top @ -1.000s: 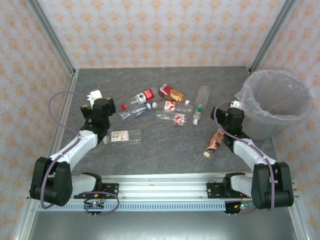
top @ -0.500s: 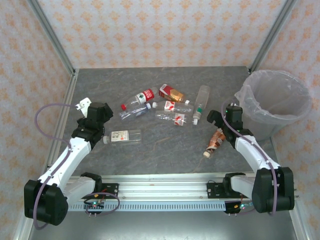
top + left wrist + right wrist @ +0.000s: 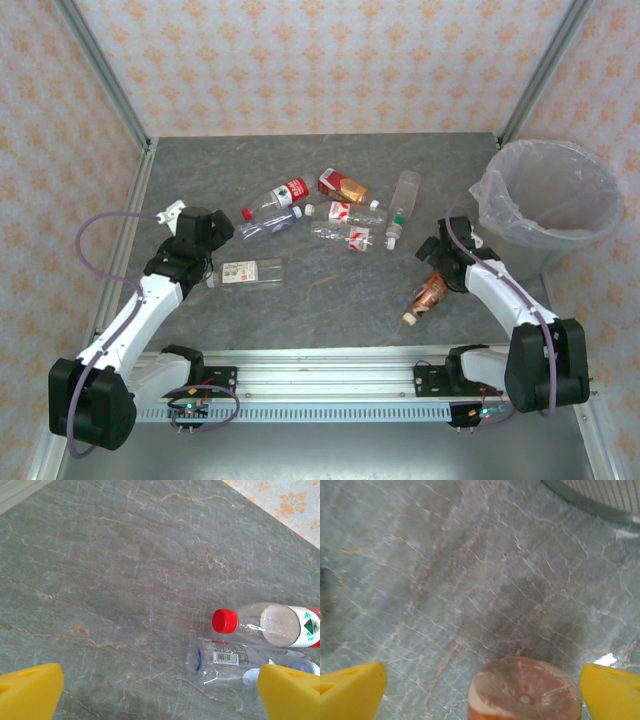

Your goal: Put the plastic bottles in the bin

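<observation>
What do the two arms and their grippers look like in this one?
The left arm and right arm share white link shells, black joints and black bases. A thin lilac cable loops beside each. The left gripper and right gripper are black-bodied, with bright yellow blocky fingertips in the wrist views.

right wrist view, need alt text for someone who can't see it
Seen end-on, a copper-brown bottle sits low in the frame between the two yellow fingers of the open right end effector. The grey marbled table lies beyond, with the bin curving across the top right.
</observation>
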{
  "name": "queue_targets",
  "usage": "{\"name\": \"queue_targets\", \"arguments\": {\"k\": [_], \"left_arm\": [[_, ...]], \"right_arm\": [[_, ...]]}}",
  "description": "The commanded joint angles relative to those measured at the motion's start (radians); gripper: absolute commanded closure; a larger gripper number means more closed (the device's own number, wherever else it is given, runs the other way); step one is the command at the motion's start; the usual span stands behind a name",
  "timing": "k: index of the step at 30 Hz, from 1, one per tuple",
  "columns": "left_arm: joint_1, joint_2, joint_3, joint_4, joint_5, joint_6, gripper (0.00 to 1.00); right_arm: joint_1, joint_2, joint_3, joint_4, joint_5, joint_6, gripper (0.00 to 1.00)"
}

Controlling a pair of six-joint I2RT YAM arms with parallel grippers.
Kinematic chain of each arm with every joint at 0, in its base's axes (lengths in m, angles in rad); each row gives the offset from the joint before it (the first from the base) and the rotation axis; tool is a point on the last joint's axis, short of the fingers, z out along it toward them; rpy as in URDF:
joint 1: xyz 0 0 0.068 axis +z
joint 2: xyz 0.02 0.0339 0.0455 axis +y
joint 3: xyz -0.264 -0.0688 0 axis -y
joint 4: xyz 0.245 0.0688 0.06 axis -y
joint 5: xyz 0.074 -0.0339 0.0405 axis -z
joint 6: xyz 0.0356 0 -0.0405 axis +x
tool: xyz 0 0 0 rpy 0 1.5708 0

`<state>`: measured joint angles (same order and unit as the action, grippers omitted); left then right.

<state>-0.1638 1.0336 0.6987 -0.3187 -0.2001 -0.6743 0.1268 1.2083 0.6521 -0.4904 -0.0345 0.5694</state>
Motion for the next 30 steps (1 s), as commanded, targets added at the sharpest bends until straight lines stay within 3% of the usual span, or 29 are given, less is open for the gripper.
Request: {"name": "queue_targets", "arguments": {"k": [1, 6, 18, 30], "left_arm": [[-0.001, 0.005, -0.014, -0.029, 0.015, -0.035, 0.00], [-0.001, 0.006, -0.021, -0.043, -0.006, -0.051, 0.00], [-0.002, 0.043, -0.015, -0.030, -0.003, -0.055, 0.00], [-0.001, 0.049, -0.015, 0.002, 0.026, -0.035, 0.00]], "right_arm": [[0.012, 0.010, -0.008, -0.061, 0.040, 0.043, 0.01], [0.037, 0.003, -0.052, -0.080, 0.014, 0.088, 0.01], [0.043, 0.023, -0.056, -0.056, -0.019, 0.051, 0.28], [0.045, 0.046, -0.083, 0.112, -0.087, -0.010, 0.44]]}}
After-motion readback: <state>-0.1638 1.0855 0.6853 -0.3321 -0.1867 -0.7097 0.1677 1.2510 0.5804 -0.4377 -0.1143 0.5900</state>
